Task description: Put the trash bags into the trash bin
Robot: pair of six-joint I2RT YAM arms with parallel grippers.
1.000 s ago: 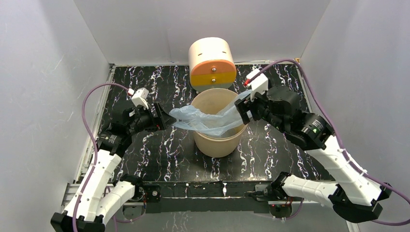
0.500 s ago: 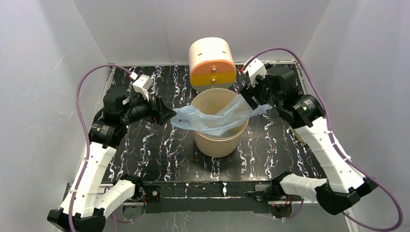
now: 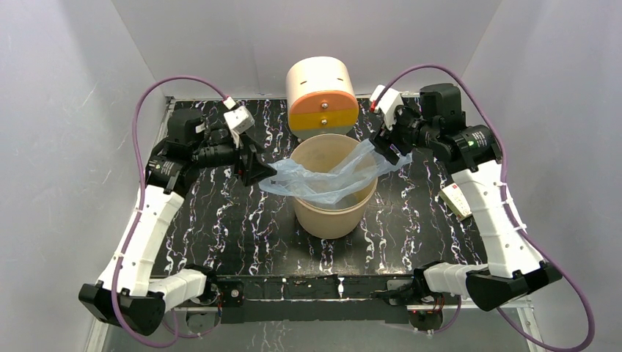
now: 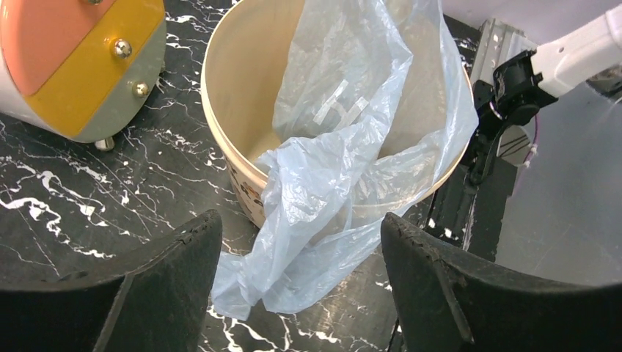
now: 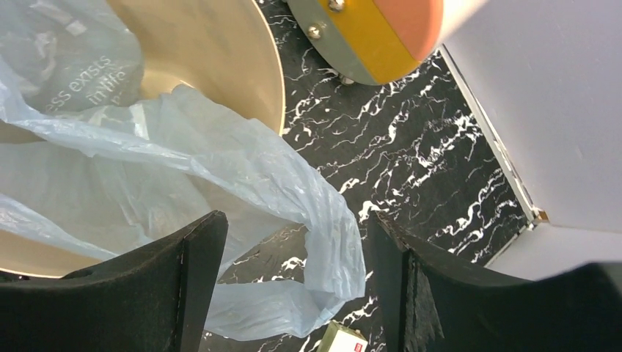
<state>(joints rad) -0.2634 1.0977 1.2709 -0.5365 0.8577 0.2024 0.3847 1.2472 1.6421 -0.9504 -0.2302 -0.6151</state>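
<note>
The pale-blue trash bag [image 3: 323, 183] lies draped across the mouth of the beige trash bin [image 3: 330, 220]. Its middle sags inside and both ends hang over the rim, left and right. My left gripper [image 3: 262, 173] is open and empty just left of the bag's left end. In the left wrist view the bag [image 4: 345, 176] hangs over the bin's rim [image 4: 216, 147] between and beyond my gripper's [image 4: 301, 293] spread fingers. My right gripper [image 3: 384, 145] is open and empty above the bag's right end. The right wrist view shows the bag [image 5: 220, 169] below the gripper [image 5: 293, 286].
A cream cylinder with an orange-yellow front and knobs [image 3: 323, 92] stands right behind the bin. A small white and green box [image 3: 456, 199] lies on the black marble table at the right. White walls close in the left, back and right sides.
The left gripper has moved upward near the bag's left end. The bag's right end has dropped over the bin's rim and the bag now rests on the bin.
</note>
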